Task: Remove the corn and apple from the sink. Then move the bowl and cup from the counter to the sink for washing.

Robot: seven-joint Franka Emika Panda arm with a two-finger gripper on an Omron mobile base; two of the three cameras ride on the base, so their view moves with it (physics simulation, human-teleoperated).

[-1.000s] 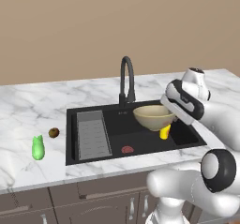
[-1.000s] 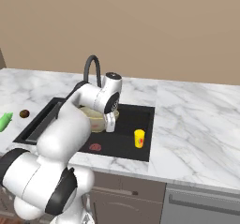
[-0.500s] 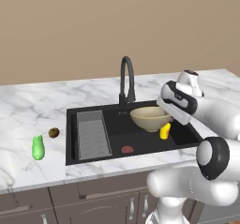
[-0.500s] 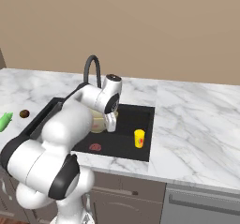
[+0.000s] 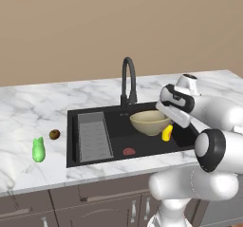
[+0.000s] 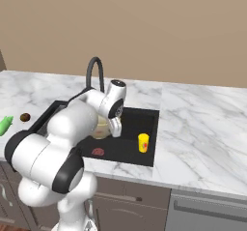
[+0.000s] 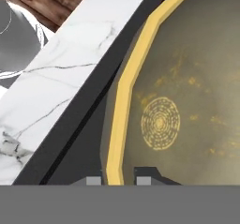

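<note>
The claw [image 7: 117,180] is seen pinching the rim of the bowl [image 5: 150,122], one finger placed inside the rim and one outside. The bowl is held upright over the middle of the sink [image 5: 142,151]. The cup [image 5: 166,133] is set upright on the sink floor just beside the bowl, toward the right edge. A flat reddish item [image 5: 128,151] is seen near the sink's front edge. The corn [image 5: 38,149] and the apple [image 5: 54,134] are laid on the desk [image 5: 28,112], left of the sink, near each other.
</note>
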